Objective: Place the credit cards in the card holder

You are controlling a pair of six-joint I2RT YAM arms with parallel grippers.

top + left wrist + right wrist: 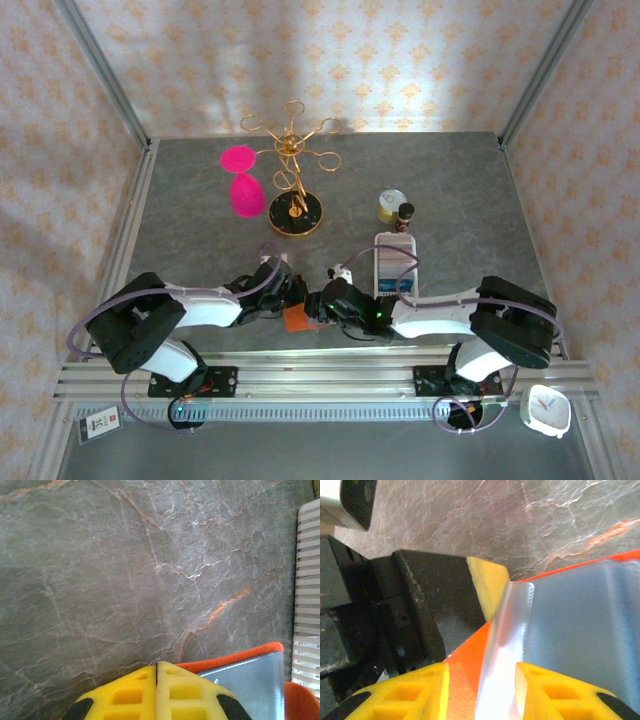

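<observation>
Card holder (580, 610) lies open on the table (125, 580), near edge, between both grippers. Right gripper (482, 695) straddles its orange edge and a pale glossy strip, jaws partway apart. I cannot tell whether it is gripping, or whether the strip is a card or the pocket's lip. Left gripper (156, 690) is closed tight at the holder's edge. Judged progress: early, since teal cards (398, 264) sit in the white tray (379, 272) just beyond. Count: one holder, one tray; the cards are too small to count.
</observation>
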